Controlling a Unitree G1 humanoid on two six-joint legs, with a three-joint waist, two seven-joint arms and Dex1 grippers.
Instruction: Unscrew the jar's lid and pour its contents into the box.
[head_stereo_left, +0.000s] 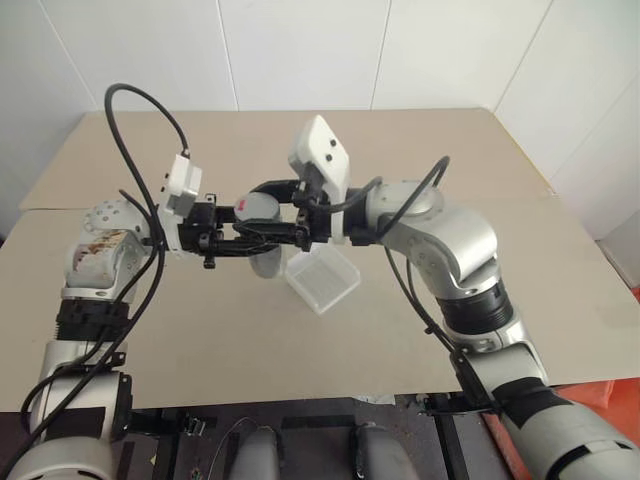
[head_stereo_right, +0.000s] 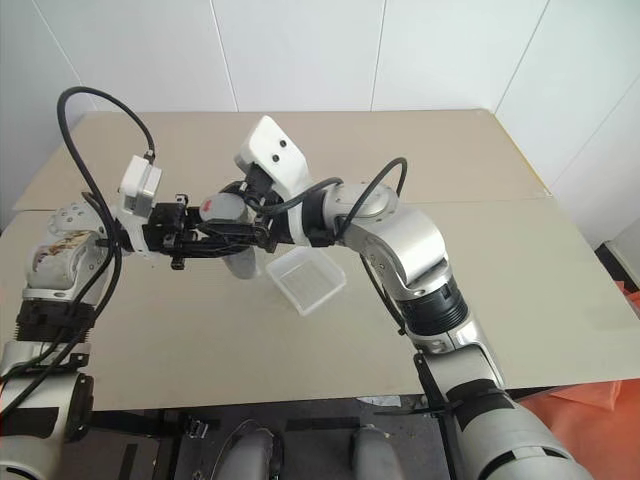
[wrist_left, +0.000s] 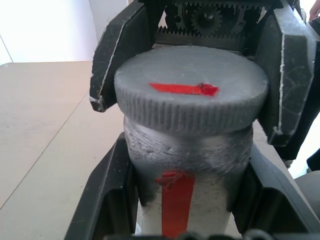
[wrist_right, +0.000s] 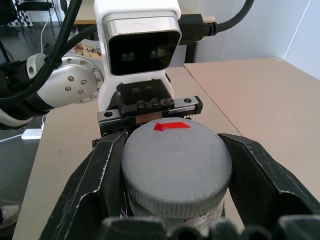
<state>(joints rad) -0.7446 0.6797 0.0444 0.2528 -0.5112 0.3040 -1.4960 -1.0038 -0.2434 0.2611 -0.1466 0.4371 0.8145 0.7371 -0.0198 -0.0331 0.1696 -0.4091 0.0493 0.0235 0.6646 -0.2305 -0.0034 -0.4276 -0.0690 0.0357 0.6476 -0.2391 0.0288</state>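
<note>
Jar (wrist_left: 187, 175) held above table (head_stereo_left: 500, 300), gripped round body by left gripper (head_stereo_left: 245, 238), jaws closed on it; lid (wrist_right: 176, 167) on, clamped at rim by right gripper (head_stereo_left: 285, 208), fingers (wrist_right: 97, 182) tight either side; box (head_stereo_left: 322, 279) on table just below

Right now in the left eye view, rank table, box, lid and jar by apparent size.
1. Table, by far the largest.
2. Box.
3. Lid and jar: both small and partly hidden by the left gripper and right gripper, so I can't rank them.
</note>
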